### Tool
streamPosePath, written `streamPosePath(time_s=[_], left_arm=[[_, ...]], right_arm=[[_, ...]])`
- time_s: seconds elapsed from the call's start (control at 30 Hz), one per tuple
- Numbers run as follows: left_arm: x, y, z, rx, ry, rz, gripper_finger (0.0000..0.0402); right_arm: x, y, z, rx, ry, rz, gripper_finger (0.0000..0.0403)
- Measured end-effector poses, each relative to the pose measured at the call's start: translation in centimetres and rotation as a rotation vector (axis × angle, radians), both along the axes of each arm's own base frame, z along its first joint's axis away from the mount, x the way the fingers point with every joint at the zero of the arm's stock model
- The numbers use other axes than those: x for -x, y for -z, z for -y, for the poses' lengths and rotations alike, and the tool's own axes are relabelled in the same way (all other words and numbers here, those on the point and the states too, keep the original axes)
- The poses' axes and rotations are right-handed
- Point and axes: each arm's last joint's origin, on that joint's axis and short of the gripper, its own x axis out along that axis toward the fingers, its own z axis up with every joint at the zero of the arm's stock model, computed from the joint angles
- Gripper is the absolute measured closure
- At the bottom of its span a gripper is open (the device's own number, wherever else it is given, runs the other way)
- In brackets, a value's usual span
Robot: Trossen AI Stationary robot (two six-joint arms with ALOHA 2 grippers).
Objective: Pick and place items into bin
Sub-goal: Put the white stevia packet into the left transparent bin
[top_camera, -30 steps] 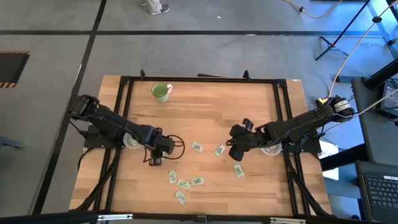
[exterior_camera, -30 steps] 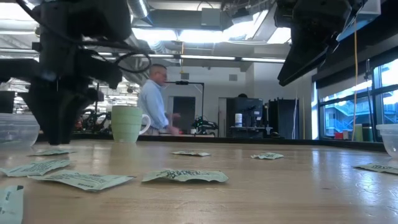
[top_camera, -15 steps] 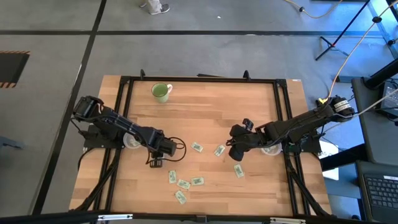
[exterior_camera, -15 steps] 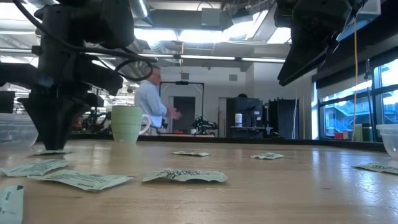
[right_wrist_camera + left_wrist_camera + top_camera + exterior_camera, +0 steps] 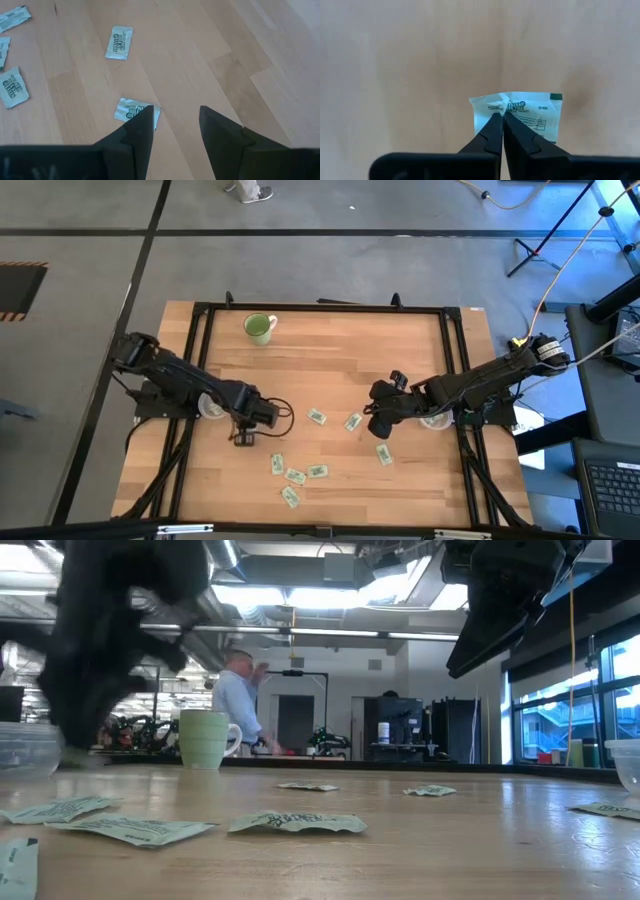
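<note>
Several small light green and white packets lie flat on the wooden table, among them one (image 5: pixel 317 417), another (image 5: pixel 353 422) and a cluster (image 5: pixel 295 476). My left gripper (image 5: pixel 243 438) is left of the cluster and is shut on one packet (image 5: pixel 535 115). It shows blurred in the low view (image 5: pixel 72 745). My right gripper (image 5: pixel 378 423) hangs open and empty above the table. In its wrist view (image 5: pixel 175 125) a packet (image 5: pixel 131 109) lies just ahead of one fingertip. My left gripper pinches the packet between its two fingertips, on the part near one short end (image 5: pixel 506 106), where the packet is slightly creased. The fingers come from above, pointing down. The packet sits a little above the table, roughly level.
A light green mug (image 5: pixel 259 328) stands at the far left of the table. A clear plastic bin stands at the left edge (image 5: pixel 25 748) and another at the right edge (image 5: pixel 628 762). A person moves in the room behind the table (image 5: pixel 238 700).
My left gripper has come up off the table and gone a little toward the table's left edge, carrying the packet, which is now clear of the wood. My right gripper has kept still.
</note>
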Motion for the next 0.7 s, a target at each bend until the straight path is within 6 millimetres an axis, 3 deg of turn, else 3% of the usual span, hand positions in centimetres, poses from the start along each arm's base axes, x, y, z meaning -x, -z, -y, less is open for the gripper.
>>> streamPosePath(time_s=[0.23,0.4,0.53,0.7], left_arm=[[3.1,-4.7,-1.1,-0.044,-0.195,0.023,0.0398],[5.6,-6.3,-1.9,-0.116,-0.342,-0.007,0.0398],[7.0,-6.2,-2.2,-0.127,-0.414,-0.033,0.0398],[8.7,-4.1,-2.6,-0.132,-0.474,-0.104,0.0398]], right_arm=[[0.0,0.0,0.0,0.000,0.000,-0.001,0.0242],[0.0,0.0,0.0,0.001,0.000,-0.002,0.0242],[0.0,0.0,0.0,0.000,0.001,-0.001,0.0242],[0.0,0.0,0.0,0.000,0.000,-0.002,0.0242]])
